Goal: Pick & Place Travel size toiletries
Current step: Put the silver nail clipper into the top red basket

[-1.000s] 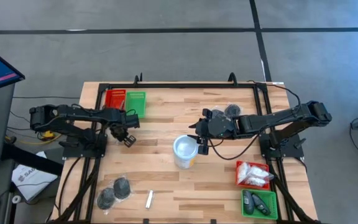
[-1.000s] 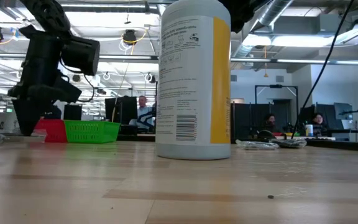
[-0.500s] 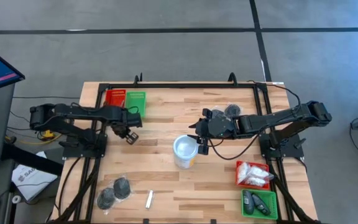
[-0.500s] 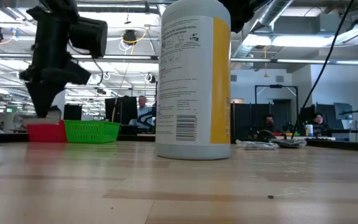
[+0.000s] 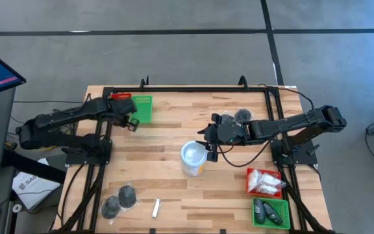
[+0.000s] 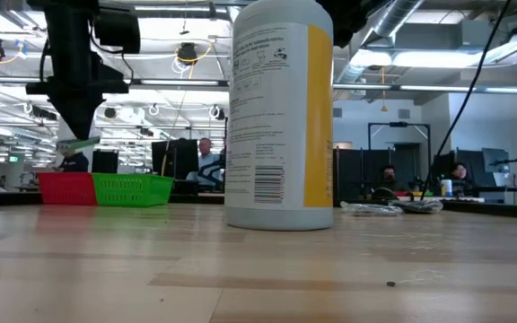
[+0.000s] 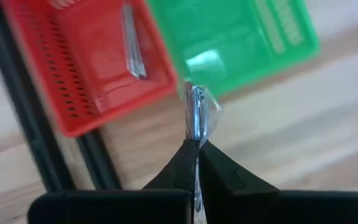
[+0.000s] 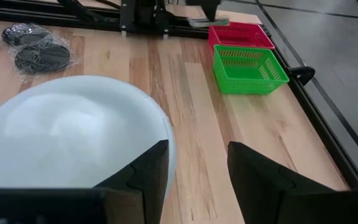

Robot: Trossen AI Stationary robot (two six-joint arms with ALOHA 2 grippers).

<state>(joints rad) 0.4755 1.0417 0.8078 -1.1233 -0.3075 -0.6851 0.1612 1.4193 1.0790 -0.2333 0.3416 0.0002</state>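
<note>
Tube [image 7: 196, 111] delivery is nearly finished: your left end effector [image 7: 197, 144], clenched on it, is hovering by the far-left red tray [image 7: 86, 68]. Your right end effector [image 8: 194, 163] is waiting released beside the cup [image 8: 67, 130]; near-left toiletries [image 5: 119, 199] remain.

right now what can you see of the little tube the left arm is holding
The tube is slim and silvery-white, wrapped in clear crinkly film. It is pinched near its middle between the left gripper's dark fingers and juts out on both sides of their tips, clear of the table. It hangs above the seam between the red tray and the green tray, touching neither. In the low view it shows as a pale sliver under the gripper, well above the trays. A similar tube already lies in the red tray.
</note>
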